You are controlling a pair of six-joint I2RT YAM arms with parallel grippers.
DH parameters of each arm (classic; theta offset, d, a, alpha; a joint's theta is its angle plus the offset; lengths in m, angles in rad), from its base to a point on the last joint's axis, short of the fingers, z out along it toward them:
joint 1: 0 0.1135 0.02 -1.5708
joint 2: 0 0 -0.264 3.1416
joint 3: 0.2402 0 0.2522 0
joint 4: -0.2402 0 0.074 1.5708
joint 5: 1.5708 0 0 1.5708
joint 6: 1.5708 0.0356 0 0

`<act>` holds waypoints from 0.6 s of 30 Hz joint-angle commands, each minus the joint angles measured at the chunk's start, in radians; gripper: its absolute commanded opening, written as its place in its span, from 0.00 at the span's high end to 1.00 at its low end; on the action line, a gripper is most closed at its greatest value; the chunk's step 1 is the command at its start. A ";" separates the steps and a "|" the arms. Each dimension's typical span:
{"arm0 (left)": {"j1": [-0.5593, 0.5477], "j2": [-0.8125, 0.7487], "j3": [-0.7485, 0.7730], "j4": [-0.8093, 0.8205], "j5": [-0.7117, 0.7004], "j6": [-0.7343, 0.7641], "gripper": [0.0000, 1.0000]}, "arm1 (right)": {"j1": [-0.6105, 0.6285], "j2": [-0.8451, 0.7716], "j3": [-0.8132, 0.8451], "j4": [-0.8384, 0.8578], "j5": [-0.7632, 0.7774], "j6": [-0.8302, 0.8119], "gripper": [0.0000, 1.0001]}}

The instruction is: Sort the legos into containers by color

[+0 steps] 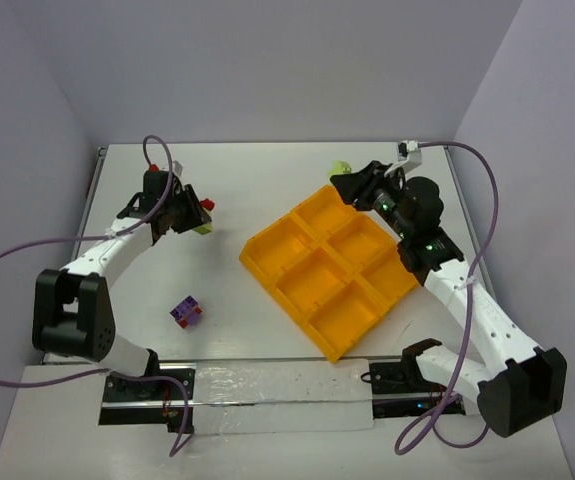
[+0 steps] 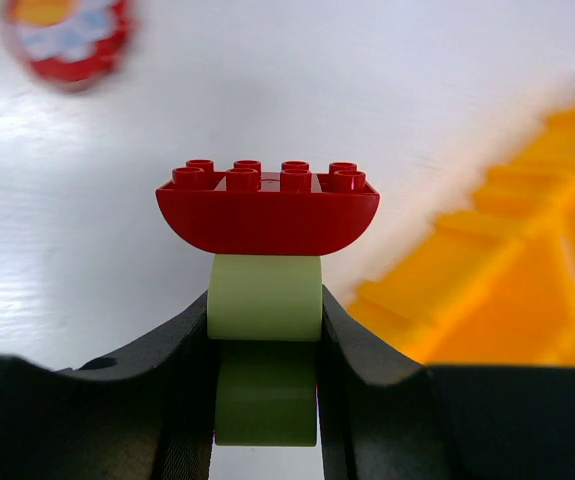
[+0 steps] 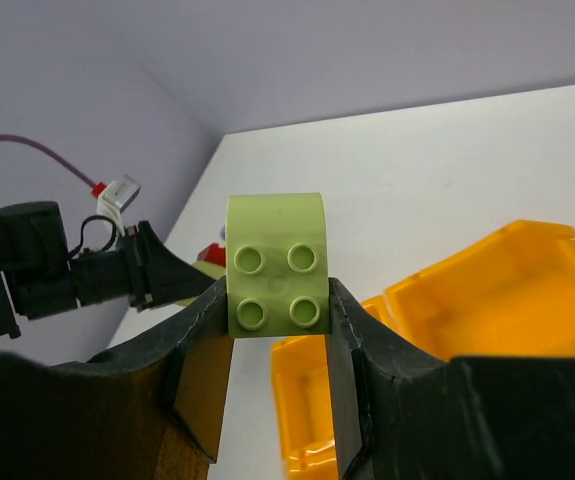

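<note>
on the far left of the white table (image 1: pixel 267 180), my left claw (image 1: pixel 189 212) is clamped on a small yellow-green plastic brick (image 2: pixel 265 300). its 2 black fingers (image 2: pixel 182 400) press on that brick's sides. a red plastic brick with a curved underside (image 2: pixel 267 212) is stuck to the outer end of the left yellow-green brick, and it shows 8 studs in 2 rows of 4. in the left wrist view a blurred red and white round thing (image 2: pixel 67 40) lies on the table far to the left. i cannot tell what it is.

nearer to me and a little right of that claw, a purple and red clump of plastic bricks (image 1: pixel 186 311) sits alone on the table. it is well apart from both claws and left of the tray.

in the middle right lies the orange-yellow plastic tray (image 1: pixel 267 262), turned so that 1 corner points to the left. raised walls split it into 6 rectangular compartments.

just beyond the tray's far corner, my right claw (image 1: pixel 347 182) is clamped on a second yellow-green plastic brick with a rounded end (image 3: pixel 277 262). the right wrist view shows its 4 studs facing the camera. the black fingers (image 3: pixel 352 400) grip its 2 sides, and the rounded end sticks out past the fingertips. this right yellow-green brick is beside the tray, not in any compartment.
</note>
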 commanded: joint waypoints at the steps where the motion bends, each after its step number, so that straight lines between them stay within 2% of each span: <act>1: -0.031 0.074 0.057 -0.059 -0.326 -0.067 1.00 | 0.010 -0.022 0.009 -0.140 0.123 -0.101 1.00; 7: -0.091 0.204 0.101 -0.062 -0.466 -0.101 1.00 | 0.013 -0.025 -0.024 -0.131 0.096 -0.083 1.00; 12: -0.113 0.289 0.133 -0.093 -0.513 -0.110 0.99 | 0.013 -0.028 -0.014 -0.147 0.116 -0.114 1.00; 14: -0.116 0.292 0.132 -0.096 -0.517 -0.117 0.86 | 0.013 -0.026 0.001 -0.182 0.129 -0.133 1.00; 15: -0.118 0.289 0.130 -0.094 -0.513 -0.116 0.75 | 0.013 -0.025 0.005 -0.186 0.131 -0.137 1.00; 17: -0.123 0.283 0.128 -0.094 -0.504 -0.104 0.45 | 0.013 -0.017 0.014 -0.190 0.123 -0.142 1.00; 18: -0.126 0.280 0.131 -0.097 -0.502 -0.101 0.34 | 0.013 -0.014 0.016 -0.191 0.120 -0.142 1.00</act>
